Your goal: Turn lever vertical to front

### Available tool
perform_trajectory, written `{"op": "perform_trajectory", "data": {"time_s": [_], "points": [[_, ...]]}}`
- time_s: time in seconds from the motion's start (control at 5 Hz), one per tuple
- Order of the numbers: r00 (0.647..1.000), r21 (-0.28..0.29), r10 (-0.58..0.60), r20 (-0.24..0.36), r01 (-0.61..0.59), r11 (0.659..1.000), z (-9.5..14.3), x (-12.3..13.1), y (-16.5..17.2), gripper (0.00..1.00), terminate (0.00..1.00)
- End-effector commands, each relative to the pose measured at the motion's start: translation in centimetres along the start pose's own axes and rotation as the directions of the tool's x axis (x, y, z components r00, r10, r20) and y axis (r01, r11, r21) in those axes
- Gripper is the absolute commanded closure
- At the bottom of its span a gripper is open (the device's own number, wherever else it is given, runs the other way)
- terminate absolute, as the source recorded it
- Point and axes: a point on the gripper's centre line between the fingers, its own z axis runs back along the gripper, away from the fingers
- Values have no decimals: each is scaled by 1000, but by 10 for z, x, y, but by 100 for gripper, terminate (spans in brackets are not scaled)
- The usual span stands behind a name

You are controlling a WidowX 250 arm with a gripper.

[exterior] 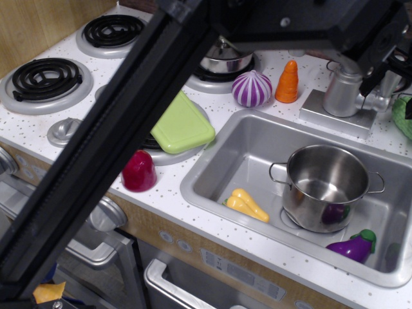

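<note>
Overhead, the tool, jaw state unclear, hovers by the lever above the speckled white counter.

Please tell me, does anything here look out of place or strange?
Slightly: a steel pot stands upright in the sink, beside a yellow toy and a toy eggplant. A green plate lies tilted across a burner. Nothing looks spilled or broken.
</note>
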Motion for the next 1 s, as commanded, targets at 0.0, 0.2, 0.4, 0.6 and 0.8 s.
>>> {"op": "perform_trajectory", "data": {"time_s": [0.0, 0.2, 0.4, 0.6, 0.8], "points": [[1000, 0, 0, 0, 0, 1000, 0, 0, 0, 0, 0], [998, 32, 3, 69, -6, 999, 6, 2, 0, 0, 0], [992, 74, 20, 128, -30, 997, 13, 8, 1, 0, 0], [982, 94, 33, 186, -52, 994, 21, 14, 3, 0, 0], [967, 102, 50, 251, -78, 992, 28, 24, 3, 0, 0]]}}
